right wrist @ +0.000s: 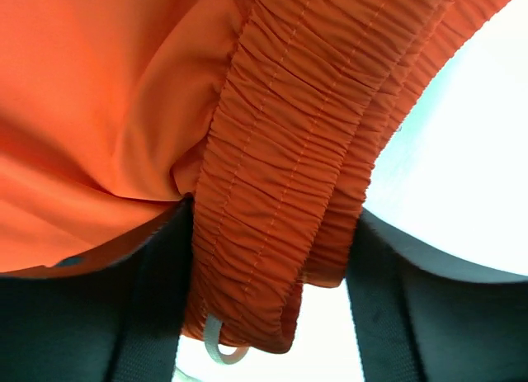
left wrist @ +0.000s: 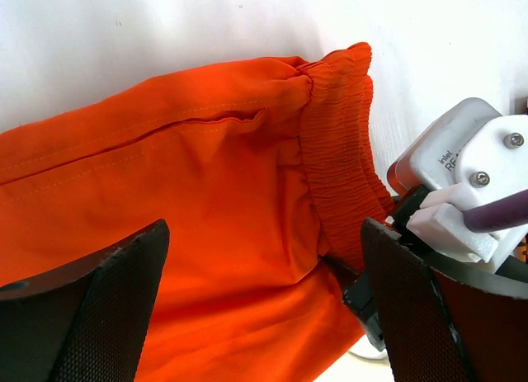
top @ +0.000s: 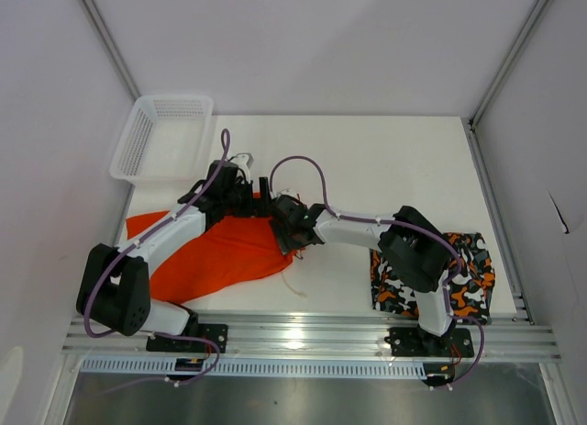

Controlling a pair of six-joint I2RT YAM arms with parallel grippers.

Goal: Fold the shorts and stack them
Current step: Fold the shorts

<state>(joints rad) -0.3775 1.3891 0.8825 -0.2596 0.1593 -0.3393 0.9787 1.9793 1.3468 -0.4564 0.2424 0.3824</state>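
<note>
The plain orange shorts lie spread on the left half of the table, under both arms. My right gripper reaches across to their gathered waistband. Its jaws stand apart on either side of the band, and the loose fabric fills the gap between the fingers. A white drawstring loop hangs below the band. My left gripper hovers wide open over the orange cloth beside the waistband, with nothing pinched. The patterned shorts lie folded at the right front, partly hidden by the right arm.
A white mesh basket sits at the back left, overhanging the table's edge. The right arm's wrist camera housing is close beside my left fingers. A metal rail runs along the near edge.
</note>
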